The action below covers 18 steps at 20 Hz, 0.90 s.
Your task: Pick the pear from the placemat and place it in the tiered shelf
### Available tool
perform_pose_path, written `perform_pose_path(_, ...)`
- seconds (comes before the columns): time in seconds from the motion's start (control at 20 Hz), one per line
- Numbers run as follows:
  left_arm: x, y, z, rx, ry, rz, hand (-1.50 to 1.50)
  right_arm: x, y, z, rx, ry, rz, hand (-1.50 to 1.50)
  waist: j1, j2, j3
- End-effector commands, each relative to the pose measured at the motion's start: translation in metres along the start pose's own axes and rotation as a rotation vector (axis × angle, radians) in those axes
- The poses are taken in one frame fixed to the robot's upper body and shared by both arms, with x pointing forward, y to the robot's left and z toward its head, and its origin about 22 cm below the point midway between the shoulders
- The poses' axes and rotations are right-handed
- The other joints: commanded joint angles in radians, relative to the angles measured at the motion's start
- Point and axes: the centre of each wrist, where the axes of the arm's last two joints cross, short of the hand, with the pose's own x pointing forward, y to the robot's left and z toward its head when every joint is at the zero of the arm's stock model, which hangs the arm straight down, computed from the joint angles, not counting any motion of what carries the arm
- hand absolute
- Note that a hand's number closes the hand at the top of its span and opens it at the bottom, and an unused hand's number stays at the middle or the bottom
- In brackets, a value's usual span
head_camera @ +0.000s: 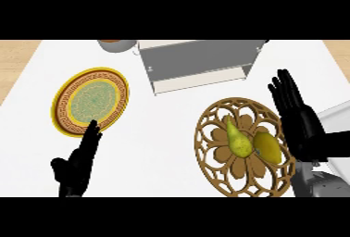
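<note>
On the white bench, the grey tiered shelf stands at the far edge beside a grey pot, with a gold-rimmed green plate at left. The brown openwork placemat carries the yellow-green pear, stem pointing away, touching a lemon. Both the right robot hand, beside the placemat, and the left robot hand show straight, empty fingers.

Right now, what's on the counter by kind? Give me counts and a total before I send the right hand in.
Fruit: 2 (pear, lemon)
Round mats or plates: 2 (wooden placemat, yellow plate)
Shelves: 1 (tiered shelf)
Bowls or pots: 1 (grey, at the far edge, partly cut off)
Trays: 1 (white, at the right edge)
Total: 7
</note>
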Motion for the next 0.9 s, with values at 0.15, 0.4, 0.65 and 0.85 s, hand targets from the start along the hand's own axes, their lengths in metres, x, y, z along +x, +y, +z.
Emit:
perform_pose_path(0.15,0.015,0.025,-0.01,-0.061,-0.021,-0.157,0.0,0.007,-0.081,0.005,-0.226,0.171,0.401,-1.5,-0.029,0.014,-0.032)
perform_pose_path(0.4,0.013,0.028,-0.016,-0.168,0.023,-0.204,0.0,-0.016,-0.13,0.017,-0.499,0.451,0.705,1.5,-0.018,0.022,-0.032)
perform_pose_path(0.65,0.021,0.006,-0.021,-0.206,0.036,-0.216,0.0,-0.015,-0.096,0.003,-0.293,0.338,0.382,-1.5,0.002,0.014,-0.029)
perform_pose_path(0.85,0.017,0.02,-0.029,-0.189,0.03,-0.214,0.0,0.011,-0.075,0.013,-0.118,0.278,0.439,-1.5,-0.004,0.012,-0.03)
